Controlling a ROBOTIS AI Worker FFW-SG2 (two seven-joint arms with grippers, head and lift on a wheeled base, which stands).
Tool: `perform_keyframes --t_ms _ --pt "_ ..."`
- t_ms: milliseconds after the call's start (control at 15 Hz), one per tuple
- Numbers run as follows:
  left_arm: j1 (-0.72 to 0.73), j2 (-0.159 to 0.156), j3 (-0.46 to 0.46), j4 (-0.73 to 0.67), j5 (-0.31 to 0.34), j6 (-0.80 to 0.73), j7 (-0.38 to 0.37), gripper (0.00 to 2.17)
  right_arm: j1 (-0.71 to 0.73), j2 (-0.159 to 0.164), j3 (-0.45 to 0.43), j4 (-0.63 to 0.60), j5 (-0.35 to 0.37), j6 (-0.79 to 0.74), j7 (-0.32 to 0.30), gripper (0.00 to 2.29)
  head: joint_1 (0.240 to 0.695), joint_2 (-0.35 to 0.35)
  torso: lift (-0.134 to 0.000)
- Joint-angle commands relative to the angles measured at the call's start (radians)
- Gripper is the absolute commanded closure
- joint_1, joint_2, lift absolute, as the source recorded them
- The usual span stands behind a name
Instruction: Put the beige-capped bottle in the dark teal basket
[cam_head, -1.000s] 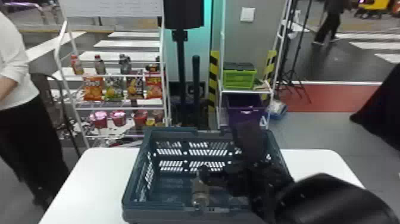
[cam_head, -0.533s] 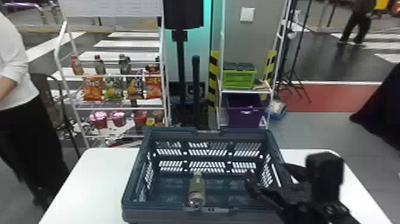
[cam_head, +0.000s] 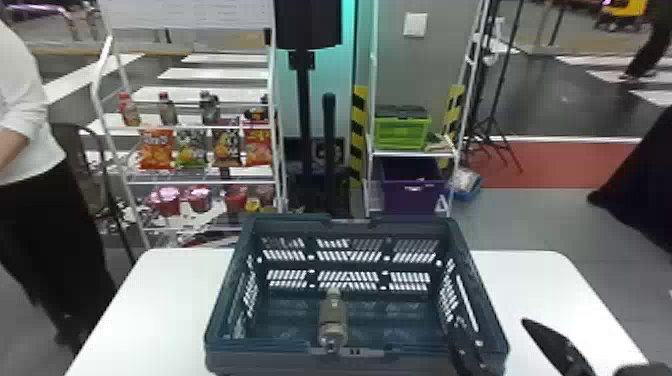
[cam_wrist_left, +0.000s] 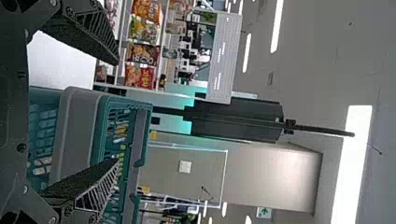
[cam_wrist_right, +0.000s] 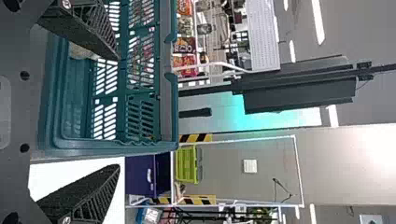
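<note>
Since the earlier frames, the right gripper (cam_head: 486, 326) has been pulled back from over the basket's middle, first out to the right side, now toward the near right corner. The beige-capped bottle (cam_head: 332, 317) is left in about the same place as half a second ago, inside the dark teal basket (cam_head: 260, 361), near the middle of its near side. Its near end is seen against the near rim; whether it is lying flat or propped can't be told. Right jaws are spread apart, nothing clamped, one finger seen over the basket's side and the other over the white bench (cam_head: 540, 280); contact with the wall can't be judged. Left gripper (cam_wrist_left: 117, 112) is held near the basket, jaws apart and unloaded. Release looks done, so the placement is judged complete or very nearly so. Only a clear retreat of the right arm seems to be needed, up and away from the corner. The basket could be nudged if its side wall is caught by a finger, and the bottle might be rolled by that. No regrasp seems called for.
</note>
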Motion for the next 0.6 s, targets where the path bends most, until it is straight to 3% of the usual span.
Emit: perform_keyframes --t_ms 0,200,533 --pt "0.001 0.001 -0.007 -0.001 -0.003 0.000 0.000 0.15 0.043 0.000 -0.002 0.046 0.001 -0.119 -0.001 0.05 0.499 0.000 0.000" --pt "0.003 0.001 -0.007 -0.006 -0.003 0.003 0.000 0.15 0.081 0.002 -0.019 0.072 -0.005 -0.229 -0.001 0.05 0.499 0.000 0.000" --pt "0.003 0.003 -0.007 -0.020 -0.006 0.031 0.000 0.15 0.100 0.002 -0.022 0.080 -0.005 -0.238 0.001 0.05 0.499 0.000 0.000"
